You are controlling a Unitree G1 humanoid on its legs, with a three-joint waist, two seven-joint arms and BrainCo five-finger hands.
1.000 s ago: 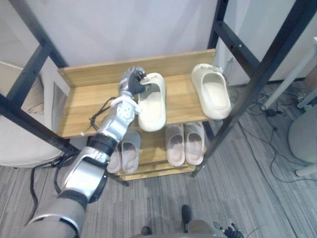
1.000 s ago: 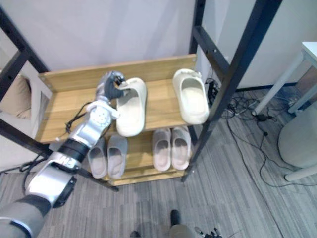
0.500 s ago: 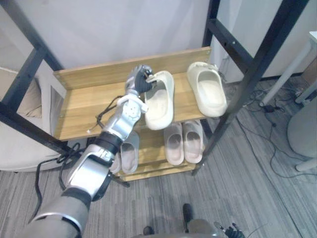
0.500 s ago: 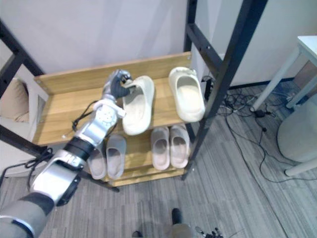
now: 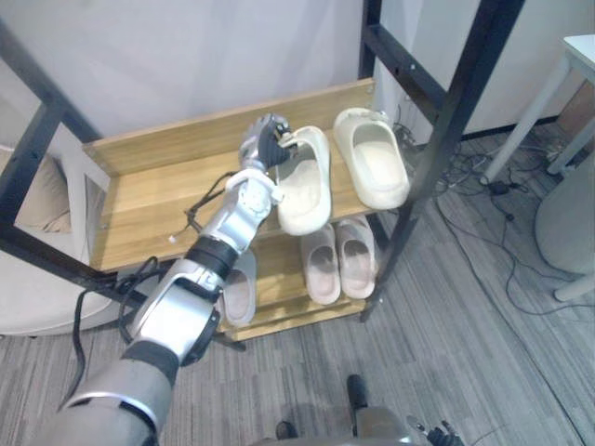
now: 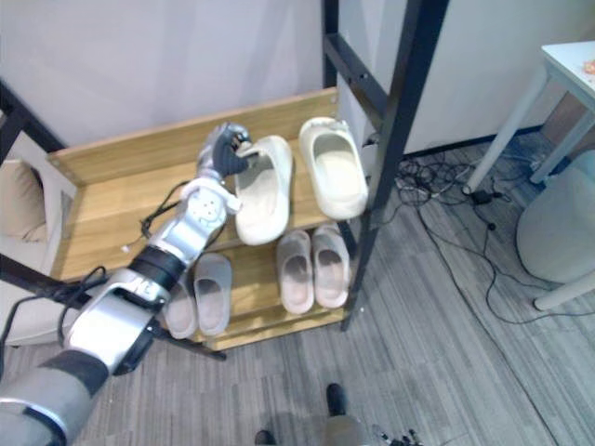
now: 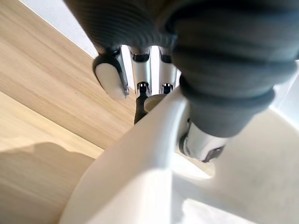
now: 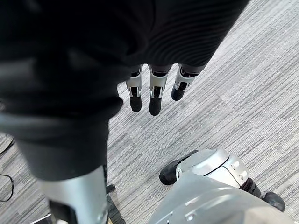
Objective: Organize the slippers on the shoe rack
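Two cream slippers lie on the wooden upper shelf (image 5: pixel 149 200) of the shoe rack. My left hand (image 5: pixel 265 141) is shut on the far rim of the left cream slipper (image 5: pixel 305 186). In the left wrist view its fingers (image 7: pixel 140 88) curl over that slipper's rim (image 7: pixel 140 168). The right cream slipper (image 5: pixel 372 167) lies close beside it, heel toward me. On the lower shelf a pinkish pair (image 5: pixel 337 260) sits at the right and a grey pair (image 6: pixel 212 293) at the left, partly under my arm. My right hand (image 8: pixel 154 95) hangs open over the carpet.
A black frame post (image 5: pixel 437 130) slants past the right end of the shelf. The left half of the upper shelf is bare wood. A pale cushion (image 5: pixel 42 214) sits to the left of the rack. Cables (image 5: pixel 483 186) and a round grey seat (image 5: pixel 567 223) lie to the right.
My left hand has slid the held cream slipper to the right, closing the gap to the other cream slipper. The camera has also shifted.
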